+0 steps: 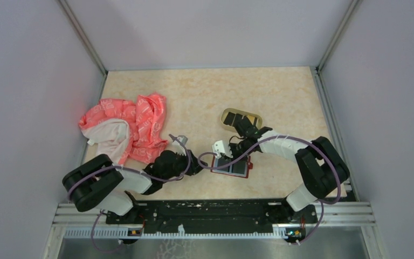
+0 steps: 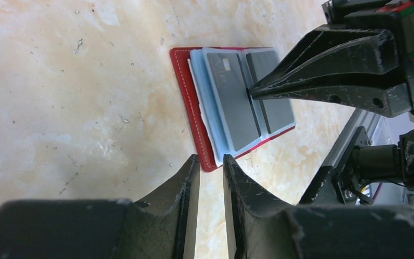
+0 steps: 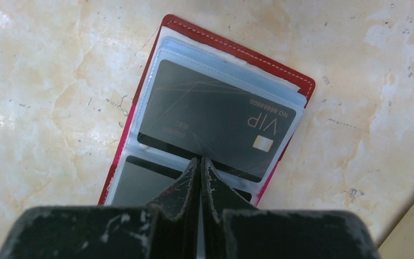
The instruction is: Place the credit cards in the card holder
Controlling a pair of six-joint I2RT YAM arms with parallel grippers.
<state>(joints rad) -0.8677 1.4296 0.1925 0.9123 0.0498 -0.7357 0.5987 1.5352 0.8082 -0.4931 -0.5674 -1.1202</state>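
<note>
Overhead view. The red card holder (image 1: 236, 167) lies opened flat on the marbled beige worktop (image 1: 205, 97), towards the near edge and a little right of centre, with both arms meeting over it. An oval tan tray (image 1: 225, 115) sits just behind it, partly covered by the right arm. A crumpled pink cloth (image 1: 135, 124) lies well apart at the left.

Right wrist view. The right end effector (image 3: 200, 160) is closed, its two fingers pressed together with only a hairline slit between them and nothing gripped. The tips come down on the holder's middle fold, between two clear sleeves (image 3: 161, 54). The far sleeve contains a dark card marked "VIP" (image 3: 215, 124), fully seated, with a small pale chip near one corner. The near sleeve contains a second dark card (image 3: 140, 183), largely hidden behind the fingers. The red stitched cover shows as a rim around the sleeves.

Left wrist view. The left end effector (image 2: 210, 159) stands narrowly parted, with nothing clamped between its fingers. Its tips sit at the near corner of the red cover, which shows in the gap between them; whether they touch the cover cannot be told. From this side the two cards read grey, lying side by side, with pale-blue sleeve edges fanned beneath them and the right arm's closed tips resting on the fold between.
</note>
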